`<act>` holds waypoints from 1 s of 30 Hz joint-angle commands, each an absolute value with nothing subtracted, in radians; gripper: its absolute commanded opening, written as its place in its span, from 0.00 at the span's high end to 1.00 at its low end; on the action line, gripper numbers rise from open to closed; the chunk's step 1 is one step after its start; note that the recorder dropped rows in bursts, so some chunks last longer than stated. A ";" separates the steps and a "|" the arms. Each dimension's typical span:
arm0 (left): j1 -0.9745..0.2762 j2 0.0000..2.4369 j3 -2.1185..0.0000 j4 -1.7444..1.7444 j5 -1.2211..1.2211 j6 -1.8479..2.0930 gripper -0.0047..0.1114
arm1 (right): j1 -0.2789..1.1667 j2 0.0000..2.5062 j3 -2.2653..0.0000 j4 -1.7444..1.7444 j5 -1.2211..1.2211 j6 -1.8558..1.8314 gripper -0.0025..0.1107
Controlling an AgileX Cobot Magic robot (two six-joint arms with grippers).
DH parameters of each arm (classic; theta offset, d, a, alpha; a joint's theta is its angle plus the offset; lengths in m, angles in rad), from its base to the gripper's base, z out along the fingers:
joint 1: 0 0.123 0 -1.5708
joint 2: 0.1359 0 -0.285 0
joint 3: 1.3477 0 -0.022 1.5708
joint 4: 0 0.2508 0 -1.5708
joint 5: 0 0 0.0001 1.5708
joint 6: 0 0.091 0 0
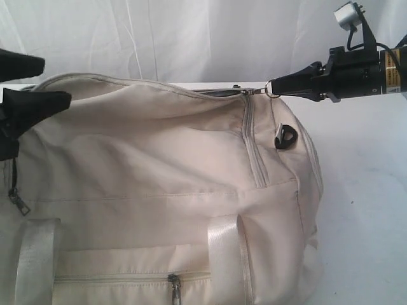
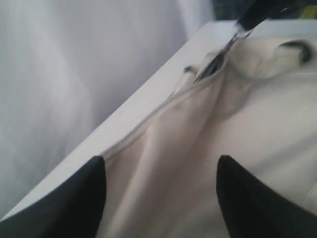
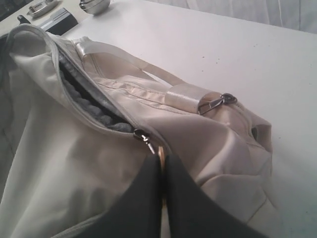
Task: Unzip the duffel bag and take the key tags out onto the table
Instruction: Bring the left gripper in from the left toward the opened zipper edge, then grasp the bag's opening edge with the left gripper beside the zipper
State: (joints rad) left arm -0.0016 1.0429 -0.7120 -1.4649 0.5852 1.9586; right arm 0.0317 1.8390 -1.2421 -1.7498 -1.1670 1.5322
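Observation:
The cream duffel bag (image 1: 159,178) fills most of the exterior view, lying on the white table (image 1: 369,190). My right gripper (image 1: 280,86) is shut on the metal ring of the top zipper pull (image 1: 271,88) at the bag's right end, above the black D-ring (image 1: 285,136). In the right wrist view the gripper (image 3: 162,161) pinches that ring (image 3: 161,151), and the zipper gapes behind it onto dark grey lining (image 3: 84,106). My left gripper (image 1: 57,79) is open at the bag's top left, its fingers (image 2: 96,171) in the air by the bag's top edge. The key tags are hidden.
A white curtain hangs behind the table. The bag has a vertical side zipper (image 1: 257,152), a front pocket zipper pull (image 1: 174,286) and pale webbing handles (image 1: 224,248). A metal bowl-like object (image 3: 94,6) and a dark flat item (image 3: 57,20) lie at the table's far edge.

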 commanded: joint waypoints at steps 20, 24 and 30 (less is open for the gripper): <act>-0.411 1.475 -1.046 -1.599 0.545 2.118 0.38 | 0.041 1.824 -1.237 -1.744 -1.186 1.529 0.98; -0.493 1.604 -1.184 -1.537 0.493 2.118 0.38 | 0.041 1.824 -1.237 -1.744 -1.186 1.529 0.98; -0.574 1.750 -1.315 -1.386 0.378 2.118 0.41 | 0.041 1.824 -1.237 -1.744 -1.182 1.529 0.98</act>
